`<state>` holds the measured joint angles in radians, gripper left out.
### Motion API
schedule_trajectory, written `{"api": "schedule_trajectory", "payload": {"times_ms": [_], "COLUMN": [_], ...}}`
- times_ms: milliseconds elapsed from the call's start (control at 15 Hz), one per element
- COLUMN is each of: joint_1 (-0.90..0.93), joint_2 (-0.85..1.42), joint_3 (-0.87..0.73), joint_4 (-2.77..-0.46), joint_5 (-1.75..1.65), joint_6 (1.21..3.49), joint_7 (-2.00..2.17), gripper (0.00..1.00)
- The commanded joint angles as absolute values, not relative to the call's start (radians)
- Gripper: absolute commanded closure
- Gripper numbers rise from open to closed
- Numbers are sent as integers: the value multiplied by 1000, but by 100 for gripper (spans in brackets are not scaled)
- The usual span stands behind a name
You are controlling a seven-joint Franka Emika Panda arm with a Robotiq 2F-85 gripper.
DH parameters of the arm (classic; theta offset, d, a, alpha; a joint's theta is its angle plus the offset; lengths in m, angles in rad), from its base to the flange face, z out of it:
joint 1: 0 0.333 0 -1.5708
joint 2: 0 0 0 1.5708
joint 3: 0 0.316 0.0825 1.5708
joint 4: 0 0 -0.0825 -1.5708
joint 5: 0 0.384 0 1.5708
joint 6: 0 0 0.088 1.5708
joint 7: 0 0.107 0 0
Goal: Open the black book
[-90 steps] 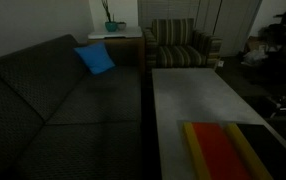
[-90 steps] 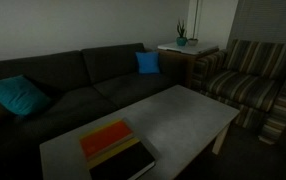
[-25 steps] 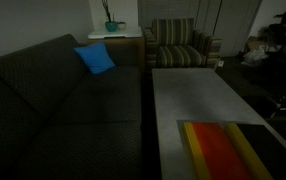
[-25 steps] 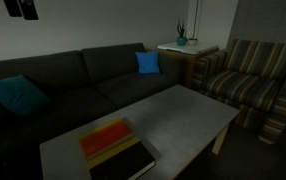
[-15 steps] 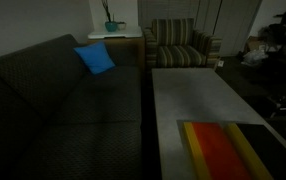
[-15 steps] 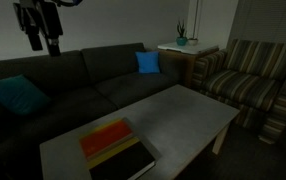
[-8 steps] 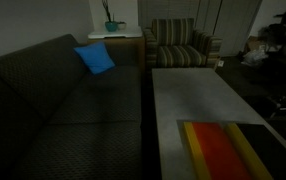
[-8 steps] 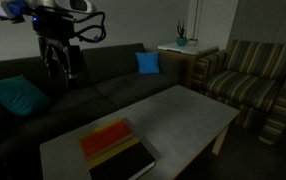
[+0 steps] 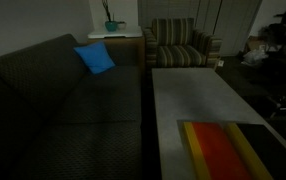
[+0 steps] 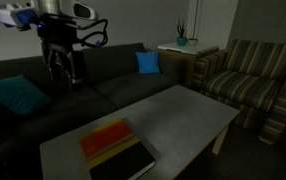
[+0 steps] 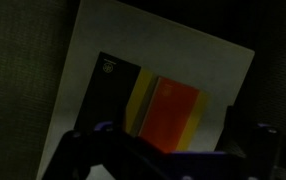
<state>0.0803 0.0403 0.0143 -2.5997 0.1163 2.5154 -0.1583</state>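
The black book [image 10: 116, 148] lies shut and flat at the near end of the grey table [image 10: 188, 108]. Its cover has a yellow stripe, and a red-orange book with its own yellow stripe lies beside it. It also shows in an exterior view [image 9: 223, 150] and from above in the wrist view [image 11: 153, 105]. My gripper [image 10: 64, 70] hangs open and empty high above the table, well to the left of and above the book. In the wrist view its two dark fingers [image 11: 168, 152] stand wide apart at the lower edge, with the book seen between them far below.
A dark sofa [image 10: 103, 75] runs along the table, with a blue cushion [image 10: 148, 62] and a teal cushion [image 10: 18, 95] on it. A striped armchair [image 10: 253, 80] stands at the far end. A side table with a plant [image 10: 180, 40] stands behind.
Over the last few seconds my arm came down from the upper left into the exterior view and now hangs over the table. The book has not moved.
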Motion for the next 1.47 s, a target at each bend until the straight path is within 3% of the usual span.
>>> {"api": "schedule_trajectory", "payload": {"times_ms": [0,333,400,1400], "joint_1": [23,-80,-55,-60], "joint_2": [281,588,464,495], "joint_3": [-2,31,26,42], "joint_4": [-2473,-2213,-2342,-2306], "joint_5": [92,43,38,12], "joint_6": [2629,2691,2707,2702], "joint_7": [-245,-369,-304,-281], "gripper": [0,0,0,0]}}
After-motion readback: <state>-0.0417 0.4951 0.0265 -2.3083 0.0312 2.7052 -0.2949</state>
